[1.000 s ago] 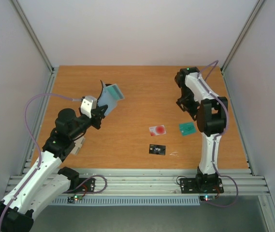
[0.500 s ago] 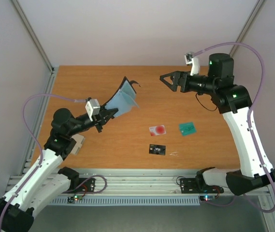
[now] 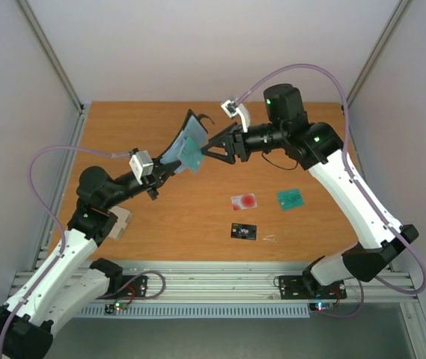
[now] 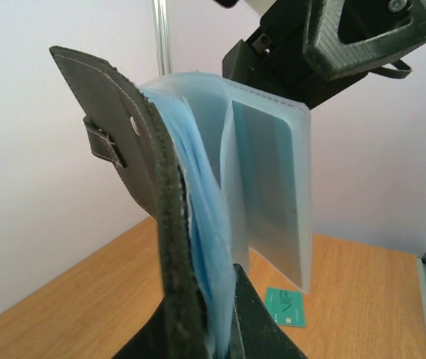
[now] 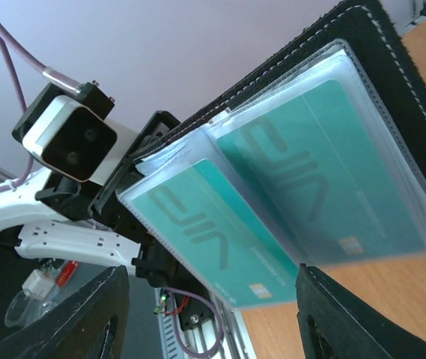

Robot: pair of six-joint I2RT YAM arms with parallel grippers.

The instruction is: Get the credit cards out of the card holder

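Observation:
My left gripper (image 3: 166,170) is shut on the lower edge of the card holder (image 3: 185,142) and holds this open black wallet upright above the table. Its pale blue sleeves (image 4: 269,194) fan out. In the right wrist view two teal credit cards (image 5: 227,239) (image 5: 325,172) sit in clear sleeves. My right gripper (image 3: 205,149) stands open at the sleeves, its fingers (image 5: 85,314) on either side of the nearer teal card and not touching it. On the table lie a whitish card with a red spot (image 3: 244,200), a black card (image 3: 244,232) and a teal card (image 3: 291,198).
A small pale object (image 3: 120,222) lies by the left arm's elbow. Grey walls with metal posts close the table on three sides. An aluminium rail (image 3: 220,280) runs along the near edge.
My right arm has swung from the right side across to the card holder, and its jaws have narrowed. My left arm has lifted the holder and tilted it toward the middle.

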